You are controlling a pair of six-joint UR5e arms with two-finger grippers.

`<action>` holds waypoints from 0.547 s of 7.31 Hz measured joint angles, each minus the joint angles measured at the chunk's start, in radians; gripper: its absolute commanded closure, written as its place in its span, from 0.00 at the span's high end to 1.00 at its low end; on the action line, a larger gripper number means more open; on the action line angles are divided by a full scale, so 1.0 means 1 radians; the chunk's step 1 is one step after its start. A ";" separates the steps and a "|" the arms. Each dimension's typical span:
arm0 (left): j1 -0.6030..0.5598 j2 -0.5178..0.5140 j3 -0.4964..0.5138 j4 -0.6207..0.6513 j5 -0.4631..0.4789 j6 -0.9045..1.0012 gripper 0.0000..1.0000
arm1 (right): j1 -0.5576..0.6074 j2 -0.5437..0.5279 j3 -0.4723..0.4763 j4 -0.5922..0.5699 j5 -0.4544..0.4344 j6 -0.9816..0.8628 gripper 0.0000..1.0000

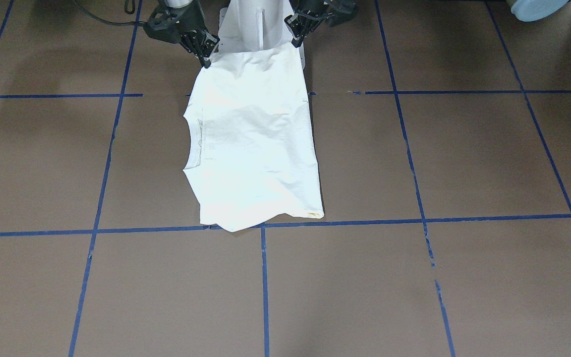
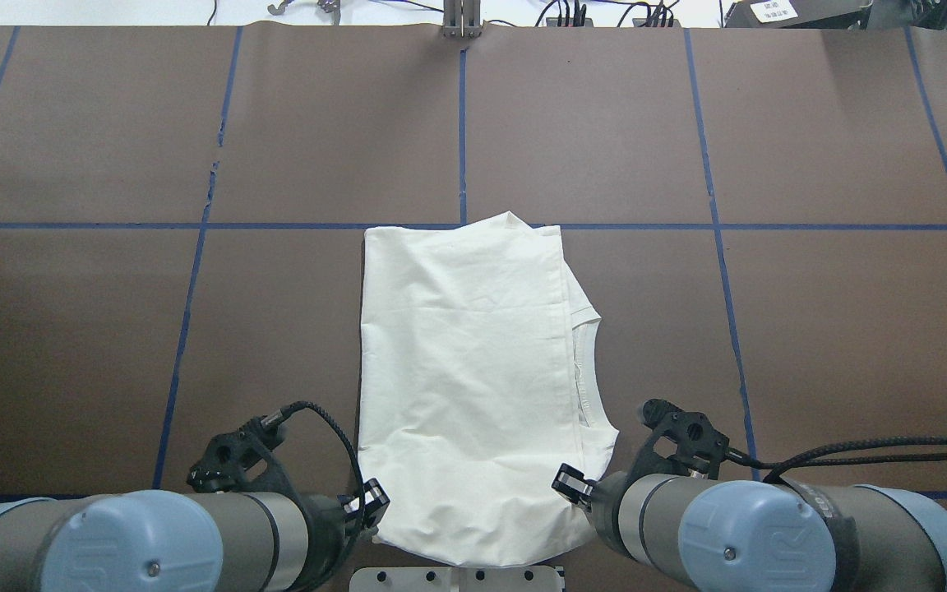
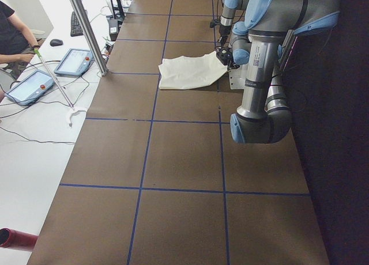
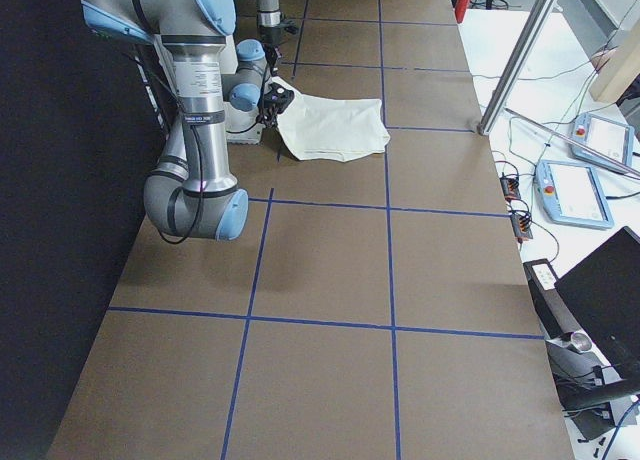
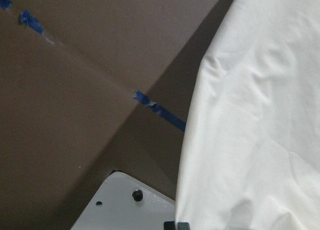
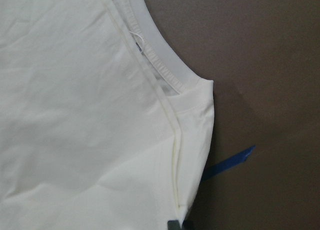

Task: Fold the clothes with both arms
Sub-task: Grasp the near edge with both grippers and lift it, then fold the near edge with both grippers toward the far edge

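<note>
The left black two-finger gripper (image 1: 297, 40) looks clenched on a near corner of the cream-white cotton shirt (image 2: 465, 370), at about 7 o'clock of the cloth seen from overhead. The right black two-finger gripper (image 1: 205, 58) looks pinched on the other near corner, at about 5 o'clock. Between them the near edge is raised a little and held just in front of the white base plate (image 2: 457, 578).

From there the shirt runs out toward 12 o'clock as a long, narrow panel, plain side up, on the brown table with blue tape lines (image 2: 112, 329). Its ribbed neckline (image 6: 160, 60) curves along the 3 o'clock edge. The far end at 12 o'clock is a bit uneven, with one layer peeking past another.

To my eye this is light, limp cloth with no stiffness. It will sag between the two holds, and the stacked layers could slide apart. The corners are the sensible place to grip, catching every layer. Both arms would need to carry the edge level toward 12 o'clock, so the fold lands square.
</note>
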 measured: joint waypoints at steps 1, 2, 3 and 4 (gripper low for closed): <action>-0.086 -0.035 0.018 0.006 -0.002 0.065 0.00 | 0.052 0.013 -0.010 0.000 0.007 -0.018 0.00; -0.170 -0.081 0.070 0.011 -0.005 0.127 0.00 | 0.130 0.055 -0.061 -0.001 0.045 -0.059 0.00; -0.237 -0.119 0.140 0.009 -0.007 0.191 0.00 | 0.235 0.123 -0.158 -0.001 0.133 -0.115 0.00; -0.290 -0.149 0.216 -0.007 -0.007 0.259 0.00 | 0.340 0.189 -0.268 0.002 0.230 -0.172 0.00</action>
